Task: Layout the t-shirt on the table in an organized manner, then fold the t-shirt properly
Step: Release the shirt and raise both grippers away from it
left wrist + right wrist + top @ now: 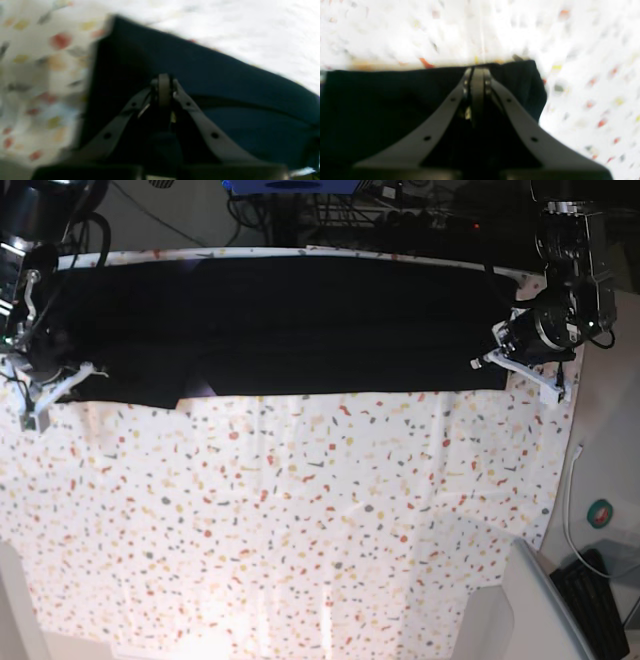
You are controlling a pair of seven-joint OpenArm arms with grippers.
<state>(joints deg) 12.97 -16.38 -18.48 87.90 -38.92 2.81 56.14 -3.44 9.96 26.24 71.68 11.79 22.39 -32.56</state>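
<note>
T-shirt (290, 325) spread on table's (300, 530) far edge | cables (420, 215) behind | keyboard (600, 600) beside

Both wrist views blurred, likely motion smear. Table cloth (582, 75) blown out white toward 12 o'clock. Base view sharper, glare at 6 o'clock, wide-angle bending edges; t-shirt (290, 320) underexposed, featureless.

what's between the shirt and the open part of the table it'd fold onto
Nothing visible. The t-shirt lies stretched along the far edge, and the table in front of it shows only bare speckled cloth. Both end effectors sit at the shirt's ends.
</note>
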